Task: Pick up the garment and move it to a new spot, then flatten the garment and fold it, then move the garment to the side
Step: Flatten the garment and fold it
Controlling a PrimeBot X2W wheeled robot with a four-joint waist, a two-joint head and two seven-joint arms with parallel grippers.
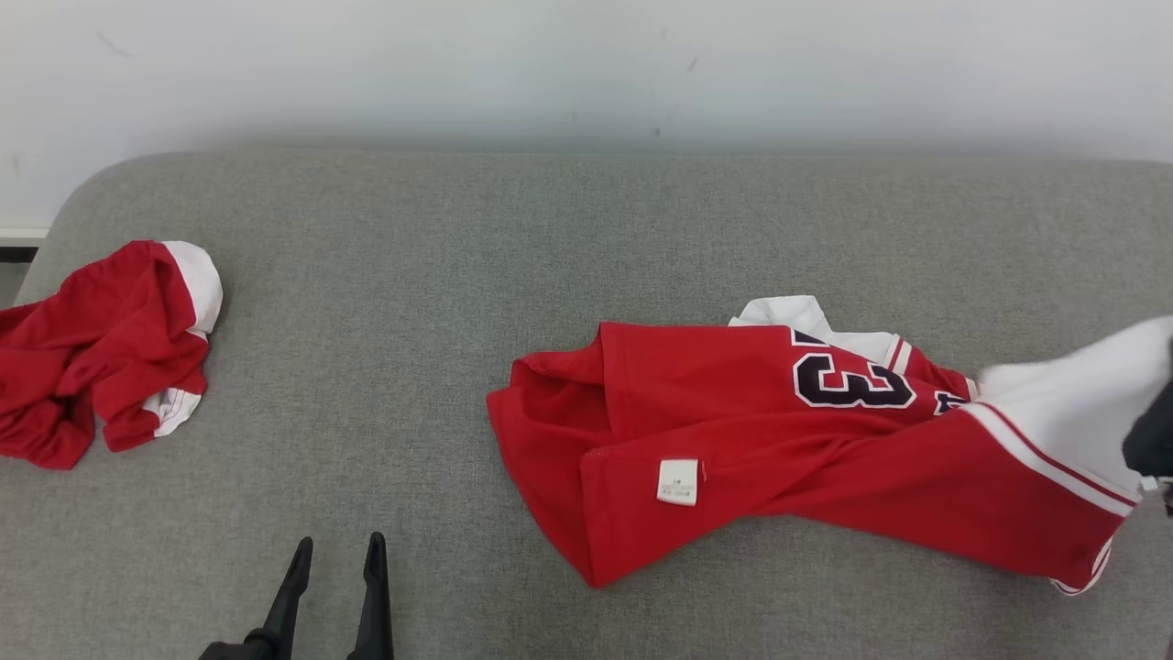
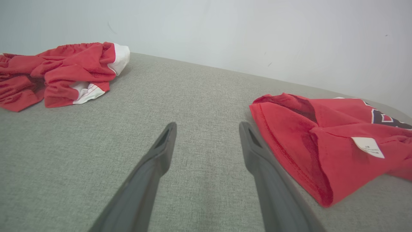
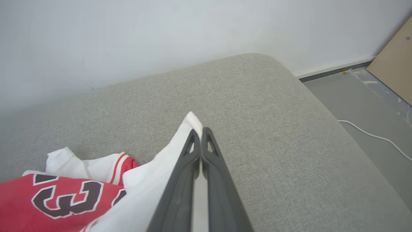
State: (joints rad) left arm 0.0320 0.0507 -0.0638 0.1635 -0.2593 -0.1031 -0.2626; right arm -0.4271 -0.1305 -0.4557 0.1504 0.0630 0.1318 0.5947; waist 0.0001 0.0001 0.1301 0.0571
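We are looking down on a grey couch (image 1: 412,302) with a pale wall (image 1: 586,64) running along its 12 o'clock edge. The red jersey (image 1: 779,440) is lying rumpled on the seat toward 3 o'clock of the head view. Its red hem is pointing to 9 o'clock and its white part is stretching out to 3 o'clock, where it is lifting off the seat.

We are pinching that white part with our right gripper (image 3: 200,133). Its two dark fingers are pressing together on the cloth, and a small white corner is poking out past the tips at 12 o'clock in the right wrist view.

A dark number 3 (image 1: 852,380) is showing on the jersey's upper side (a second figure beside it is folding out of sight). A small white label (image 1: 677,481) is sitting on the red cloth toward 7 o'clock of that number.

Our left gripper (image 1: 336,550) is sitting at 7 o'clock of the head view, over bare couch. Its fingers are standing wide apart with nothing between them, and the jersey's hem is lying near it toward 3 o'clock.

A second garment (image 1: 101,353), red and white, is lying bunched at 9 o'clock, well apart from the jersey. Past the couch's rounded corner, at 3 o'clock of the right wrist view, a white cable (image 3: 373,135) is trailing over the grey floor (image 3: 354,96). A tan board (image 3: 396,61) is leaning in at 2 o'clock.
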